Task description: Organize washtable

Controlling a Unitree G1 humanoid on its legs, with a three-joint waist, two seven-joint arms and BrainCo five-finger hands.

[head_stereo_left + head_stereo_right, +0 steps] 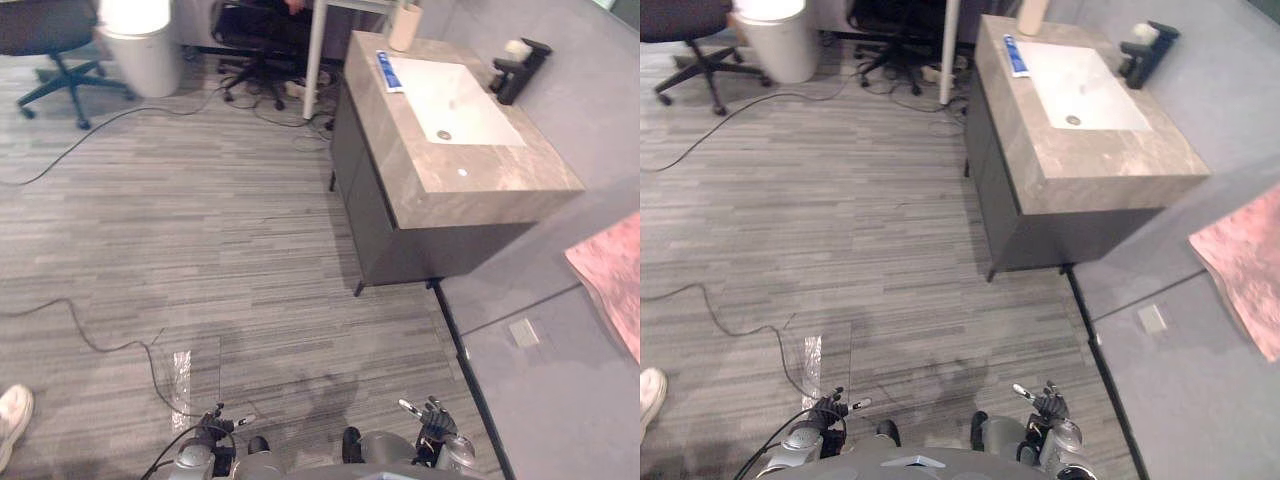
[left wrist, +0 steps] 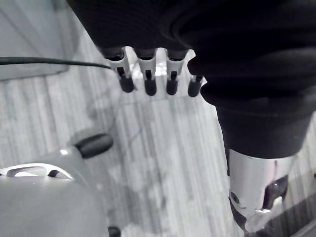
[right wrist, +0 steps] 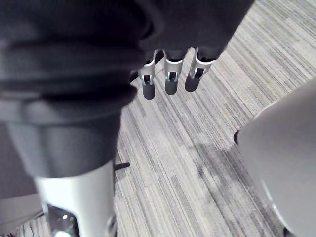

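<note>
Well ahead and to the robot's right stands the washtable [image 1: 480, 175], its stone surface stretching lengthwise away from the camera. On it a blue-and-white tube [image 1: 388, 71] lies just beside the left rim of the white sink [image 1: 455, 100], its long axis running along that rim. A beige cup [image 1: 404, 27] stands at the far corner and a black faucet [image 1: 515, 70] on the wall side. Both hands hang low over the striped floor [image 1: 200, 220], well apart from all this. The right hand [image 3: 168, 81] and the left hand [image 2: 148, 81] each show loose, nearly straight fingers holding nothing. The right hand hangs on the washtable's side, so it looks the nearer, though the robot likely must step closer first.
</note>
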